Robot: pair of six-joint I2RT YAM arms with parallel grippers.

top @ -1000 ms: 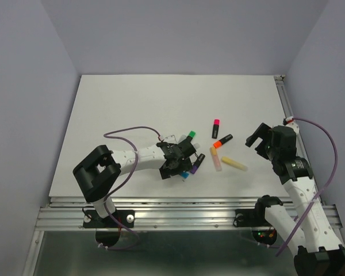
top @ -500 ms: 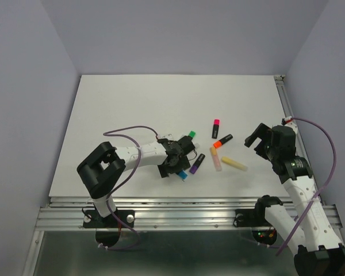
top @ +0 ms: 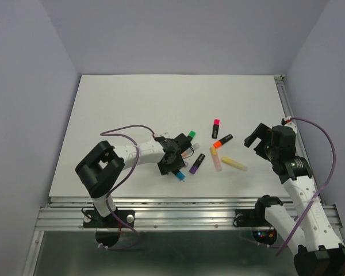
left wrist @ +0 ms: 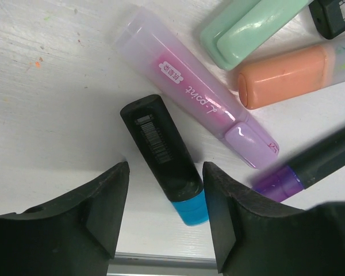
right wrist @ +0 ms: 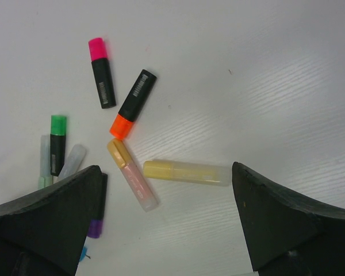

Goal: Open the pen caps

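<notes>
Left pincer (left wrist: 165, 172) is partly spread and grips nothing. It straddles the black highlighter (left wrist: 160, 144), whose blue cap (left wrist: 191, 211) lies between my fingers, hard by the right one, with bare table (left wrist: 57, 115) showing on the left. Right pincer (right wrist: 165, 171) gapes wide, empty.

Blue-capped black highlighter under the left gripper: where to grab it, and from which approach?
Take the black barrel at mid-length, from straight above, jaws across its width. It lies flat on the table, and the left gripper straddles it. Leave the blue cap free to pull.
</notes>
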